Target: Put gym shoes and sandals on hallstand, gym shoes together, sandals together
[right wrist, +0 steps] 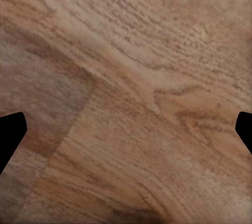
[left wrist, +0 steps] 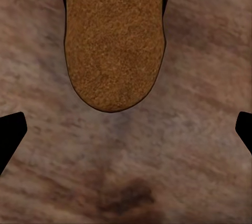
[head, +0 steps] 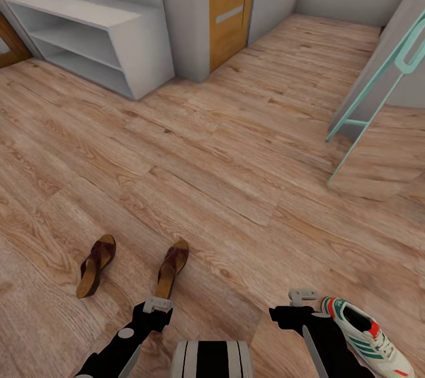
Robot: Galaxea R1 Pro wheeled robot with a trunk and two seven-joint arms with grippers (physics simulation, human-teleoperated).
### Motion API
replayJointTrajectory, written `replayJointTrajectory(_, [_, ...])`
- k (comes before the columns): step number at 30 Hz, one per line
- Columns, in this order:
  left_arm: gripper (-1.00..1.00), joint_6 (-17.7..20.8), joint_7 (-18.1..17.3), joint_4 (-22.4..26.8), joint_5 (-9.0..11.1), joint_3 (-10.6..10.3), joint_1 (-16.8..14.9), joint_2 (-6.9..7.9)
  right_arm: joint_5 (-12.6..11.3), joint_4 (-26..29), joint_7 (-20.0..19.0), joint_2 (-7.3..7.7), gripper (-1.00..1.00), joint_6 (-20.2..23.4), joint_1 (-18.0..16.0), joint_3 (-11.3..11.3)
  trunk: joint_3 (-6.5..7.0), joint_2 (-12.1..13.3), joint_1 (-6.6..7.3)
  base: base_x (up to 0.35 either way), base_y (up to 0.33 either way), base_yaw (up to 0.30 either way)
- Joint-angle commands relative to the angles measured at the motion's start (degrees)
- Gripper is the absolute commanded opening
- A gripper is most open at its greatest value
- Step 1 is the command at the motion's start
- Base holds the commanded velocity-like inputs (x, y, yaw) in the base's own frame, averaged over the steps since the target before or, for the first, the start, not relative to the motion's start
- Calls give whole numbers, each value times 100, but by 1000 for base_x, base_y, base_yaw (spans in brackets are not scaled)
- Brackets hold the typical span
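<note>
Sandals lie on the wooden floor (head: 224, 148) just ahead of the robot: the left sandal (head: 95, 265) sits apart to the left, and the right sandal (head: 172, 267) lies with its heel end just in front of the left gripper (head: 157, 305). In the left wrist view that sandal's tan insole heel (left wrist: 114, 40) lies ahead of the jaws and centred between them, not yet between the two dark fingertips (left wrist: 10, 135), which show at the picture's edges, spread wide with bare floor between them. So the left jaws stand open and hold nothing.

The right gripper (head: 303, 295) hovers over bare planks; in the right wrist view its fingertips (right wrist: 10, 132) are likewise set far apart at the edges with only floor (right wrist: 126, 98) between, so its jaws are open and empty. One gym shoe (head: 367, 334), white with green stripes and a red-orange tongue patch, lies on the floor just beside the right arm, to the gripper's right and outside its jaws.

The white hallstand (head: 88, 36), with its flat top surface over two open shelves, stands against the wall at far left, well apart from all the footwear. A wooden door (head: 231, 6) stands beyond it, and a teal frame (head: 378, 89) leans at the right.
</note>
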State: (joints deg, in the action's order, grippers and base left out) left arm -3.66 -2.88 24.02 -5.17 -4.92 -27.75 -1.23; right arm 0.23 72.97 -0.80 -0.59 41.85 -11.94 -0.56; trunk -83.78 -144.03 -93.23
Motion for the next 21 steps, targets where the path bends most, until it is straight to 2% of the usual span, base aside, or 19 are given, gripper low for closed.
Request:
replayJointTrajectory(1, [100, -21, -5, -3, -54, 7, -2, 0, 3, 6, -8, -3, 100, 27, -2, -6, -4, -1, 1, 0, 0, 0])
replayJointTrajectory(10, [100, -21, -2, 85, -54, 0, -2, 0, 3, 6, -8, -3, 100, 26, -1, -6, -6, -1, 1, 2, 0, 0])
replayJointTrajectory(21, [100, -21, -2, 102, -54, 0, -2, 0, 3, 6, -8, -3, 100, 27, -1, -6, -6, -1, 1, 145, 24, 0])
